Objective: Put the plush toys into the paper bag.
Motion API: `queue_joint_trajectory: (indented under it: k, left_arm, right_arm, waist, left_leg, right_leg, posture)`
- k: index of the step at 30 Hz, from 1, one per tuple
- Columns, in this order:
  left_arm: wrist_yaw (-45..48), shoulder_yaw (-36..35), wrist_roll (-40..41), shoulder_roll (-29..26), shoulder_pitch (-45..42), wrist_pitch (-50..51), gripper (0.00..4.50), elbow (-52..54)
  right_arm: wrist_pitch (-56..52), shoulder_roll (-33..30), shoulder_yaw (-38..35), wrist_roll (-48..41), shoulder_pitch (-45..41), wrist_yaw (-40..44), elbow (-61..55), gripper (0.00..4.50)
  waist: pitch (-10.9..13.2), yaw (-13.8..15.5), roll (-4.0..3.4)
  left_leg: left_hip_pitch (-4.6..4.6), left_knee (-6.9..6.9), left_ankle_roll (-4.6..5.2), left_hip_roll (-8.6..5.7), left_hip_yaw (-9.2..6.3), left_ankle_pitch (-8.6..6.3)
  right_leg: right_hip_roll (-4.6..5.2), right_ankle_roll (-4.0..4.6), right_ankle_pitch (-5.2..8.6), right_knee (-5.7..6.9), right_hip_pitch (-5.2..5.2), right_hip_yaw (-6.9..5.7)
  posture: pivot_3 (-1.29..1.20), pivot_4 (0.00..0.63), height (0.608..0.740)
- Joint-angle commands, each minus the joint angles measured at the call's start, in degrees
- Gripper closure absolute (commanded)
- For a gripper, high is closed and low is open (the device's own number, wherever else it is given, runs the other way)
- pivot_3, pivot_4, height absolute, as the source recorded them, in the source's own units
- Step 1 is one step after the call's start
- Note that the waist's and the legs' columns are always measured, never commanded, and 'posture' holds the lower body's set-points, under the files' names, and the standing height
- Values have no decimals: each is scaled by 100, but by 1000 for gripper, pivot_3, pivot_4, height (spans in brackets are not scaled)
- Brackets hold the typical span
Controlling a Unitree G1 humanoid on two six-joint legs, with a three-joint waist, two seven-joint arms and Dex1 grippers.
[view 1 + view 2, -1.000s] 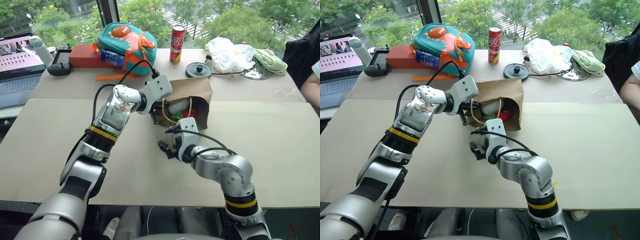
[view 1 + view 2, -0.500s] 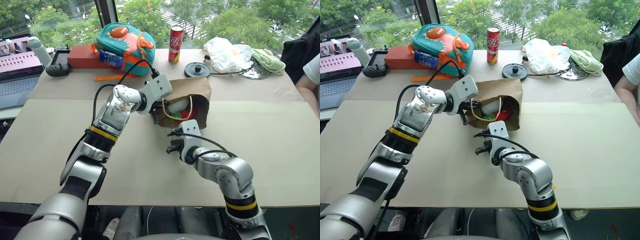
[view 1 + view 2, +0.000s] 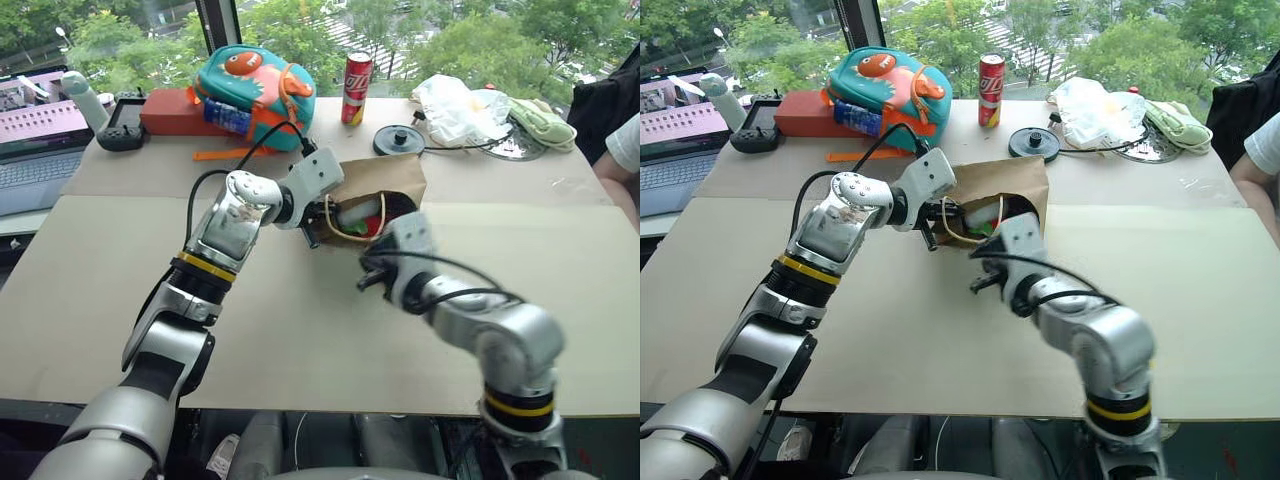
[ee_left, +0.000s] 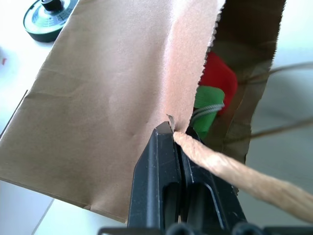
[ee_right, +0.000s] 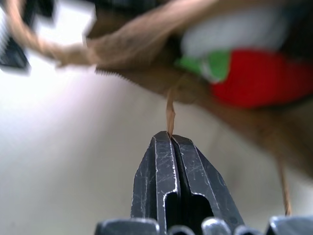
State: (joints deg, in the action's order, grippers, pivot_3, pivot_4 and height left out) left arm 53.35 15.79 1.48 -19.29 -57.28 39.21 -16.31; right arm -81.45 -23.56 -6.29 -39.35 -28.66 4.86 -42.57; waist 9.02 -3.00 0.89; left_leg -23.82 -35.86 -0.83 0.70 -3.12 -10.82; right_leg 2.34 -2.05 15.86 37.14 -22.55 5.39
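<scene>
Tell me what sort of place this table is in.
Probably an office or lab workspace high up in a building: a laptop sits at the table's far left, a handheld controller beside it, and the window behind looks down on treetops.

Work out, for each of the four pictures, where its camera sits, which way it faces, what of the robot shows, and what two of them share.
Left eye view: on the head, looking forward and down at the table; both arms show.
Right eye view: beside it, same scene.
Left wrist view: on the left arm, along the left gripper, jaws shut on the paper bag rim.
Right wrist view: on the right arm, along the right gripper, jaws shut on a handle.
Shared: both wrist views see the red chili toy inside.
</scene>
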Motion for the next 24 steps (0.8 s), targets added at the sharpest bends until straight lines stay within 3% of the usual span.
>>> queue_joint_trajectory:
  k: [1, 6, 12, 17, 24]
  left_arm:
    - [226, -606, 844, 87, -502, 1427, 4500, 435]
    - [43, -1197, 1563, 171, -984, 2844, 4500, 475]
    - [-422, -1559, 1963, 229, -1121, 3718, 4500, 333]
    - [-538, -1293, 2028, 18, -983, 3849, 4500, 290]
    - [-162, -867, 2060, -318, -1478, 3797, 4500, -591]
  right_arm:
    - [-326, -861, -766, -731, -752, 889, -485, 4401]
    - [-446, -1435, -1024, -1077, -1498, 1275, -240, 4401]
    - [-297, -1847, -938, -1071, -1615, 1471, -147, 4401]
    - [-149, -2063, -873, -1003, -1302, 1582, -89, 4401]
    - [-186, -1751, -1001, -1076, -1403, 1393, 87, 4401]
  waist:
    - [2, 27, -2]
    - [2, 21, -4]
    - [3, 46, -4]
    - [3, 54, -4]
    - [3, 50, -4]
  left_leg:
    - [1, -1, 1, 2, -3, -1]
    - [8, 3, 5, 3, 0, -3]
    - [6, 1, 4, 2, 1, -3]
    - [6, 1, 4, 1, 2, -3]
    - [6, 0, 2, 1, 3, -1]
  right_leg:
    - [-1, -1, 0, -2, 3, -5]
    - [-3, -4, 2, -3, 6, -3]
    - [-1, -2, 1, -2, 6, -1]
    - [1, -2, 1, -3, 5, -1]
    - [2, -1, 1, 1, 2, 0]
  posture:
    - [0, 150, 739]
    - [0, 150, 739]
    - [0, 150, 739]
    - [0, 150, 739]
    - [0, 150, 739]
